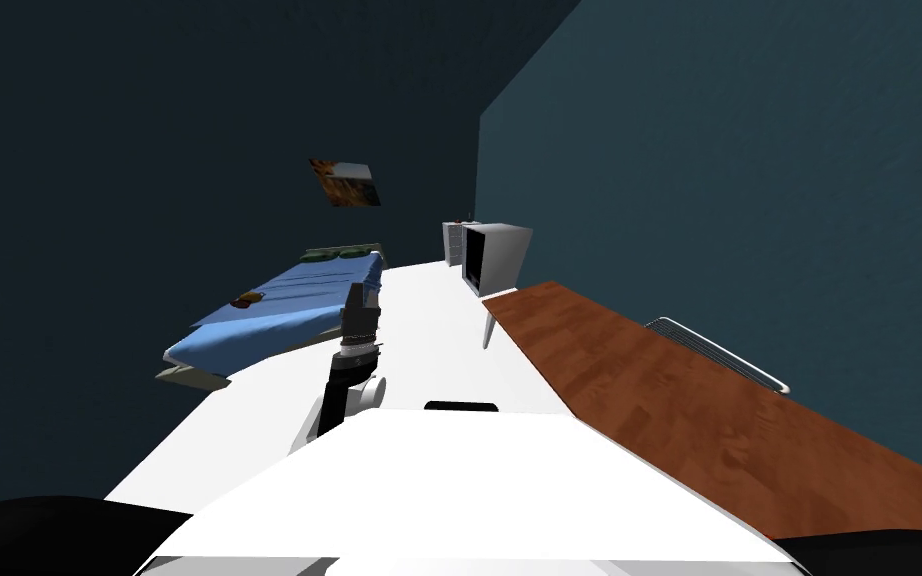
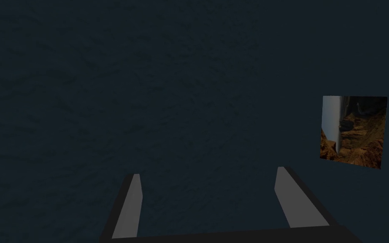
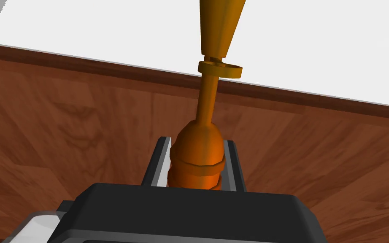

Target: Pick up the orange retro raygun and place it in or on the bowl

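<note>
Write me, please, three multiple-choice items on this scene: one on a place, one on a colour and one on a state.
1. The raygun is above: A a wooden table; B a sofa; C a sink.
2. The bed cover is: A red; B blue; C yellow.
3. The left gripper is: A shut on a bowl; B shut on a cup; C open.

Key:
1 A: the right wrist view shows brown wood behind it, with the right gripper shut on its body.
2 B: the head view shows a blue cover.
3 C: its fingers stand well apart with nothing between them.
</note>
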`<state>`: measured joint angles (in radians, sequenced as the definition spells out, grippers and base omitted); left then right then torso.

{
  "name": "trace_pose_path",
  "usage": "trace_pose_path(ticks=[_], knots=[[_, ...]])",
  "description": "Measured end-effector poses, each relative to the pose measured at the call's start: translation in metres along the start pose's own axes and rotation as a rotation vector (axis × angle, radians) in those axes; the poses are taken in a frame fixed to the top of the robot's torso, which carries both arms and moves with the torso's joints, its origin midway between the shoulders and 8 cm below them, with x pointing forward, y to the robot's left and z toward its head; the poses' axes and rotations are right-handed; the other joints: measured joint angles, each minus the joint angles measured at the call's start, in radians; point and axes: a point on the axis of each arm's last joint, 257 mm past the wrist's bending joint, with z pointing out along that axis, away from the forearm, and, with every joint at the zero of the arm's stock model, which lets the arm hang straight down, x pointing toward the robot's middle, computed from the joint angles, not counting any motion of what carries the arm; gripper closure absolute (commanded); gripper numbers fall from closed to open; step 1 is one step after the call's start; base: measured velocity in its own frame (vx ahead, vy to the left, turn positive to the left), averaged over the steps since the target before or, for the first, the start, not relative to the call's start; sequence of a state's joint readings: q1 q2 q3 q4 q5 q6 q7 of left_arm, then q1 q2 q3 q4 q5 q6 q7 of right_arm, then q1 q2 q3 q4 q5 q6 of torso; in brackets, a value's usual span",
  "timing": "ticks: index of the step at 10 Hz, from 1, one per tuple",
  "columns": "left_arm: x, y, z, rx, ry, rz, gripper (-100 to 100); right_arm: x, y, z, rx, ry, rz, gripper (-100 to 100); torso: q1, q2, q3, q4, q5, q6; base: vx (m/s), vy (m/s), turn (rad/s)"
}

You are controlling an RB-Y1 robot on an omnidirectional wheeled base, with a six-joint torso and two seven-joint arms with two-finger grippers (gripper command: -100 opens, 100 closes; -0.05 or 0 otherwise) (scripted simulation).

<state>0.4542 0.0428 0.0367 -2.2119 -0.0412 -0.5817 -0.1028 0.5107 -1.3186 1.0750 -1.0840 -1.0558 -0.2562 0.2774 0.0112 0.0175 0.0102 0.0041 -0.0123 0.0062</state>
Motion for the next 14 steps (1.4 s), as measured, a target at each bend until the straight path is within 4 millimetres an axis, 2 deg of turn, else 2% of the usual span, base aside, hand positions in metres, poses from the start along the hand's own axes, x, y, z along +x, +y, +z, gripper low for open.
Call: trace_pose_path(ticks=[3,8,10,14], knots=[[0.0,0.0,0.0,0.0,0.0,0.0,0,-0.009,0.009,0.004,-0.035,-0.031,0.001,100,-0.006,0.007,0.004,0.001,0.0,0.0,-0.266,0.089,0.123],[0.0,0.0,0.0,0.0,0.0,0.0,0,-0.053,0.013,0.002,-0.058,-0.127,-0.038,100,-0.013,0.002,0.001,0.0,0.001,-0.002,-0.2,0.004,0.106],[0.0,0.0,0.0,0.0,0.0,0.001,0,-0.072,0.011,0.001,-0.052,-0.16,-0.052,100,-0.015,-0.005,-0.003,-0.002,0.0,-0.002,-0.049,-0.03,0.004],[0.0,0.0,0.0,-0.001,0.0,0.001,0,-0.11,-0.003,-0.01,-0.012,-0.227,-0.059,100,-0.017,-0.016,-0.009,-0.004,0.001,-0.002,0.037,-0.062,-0.034]])
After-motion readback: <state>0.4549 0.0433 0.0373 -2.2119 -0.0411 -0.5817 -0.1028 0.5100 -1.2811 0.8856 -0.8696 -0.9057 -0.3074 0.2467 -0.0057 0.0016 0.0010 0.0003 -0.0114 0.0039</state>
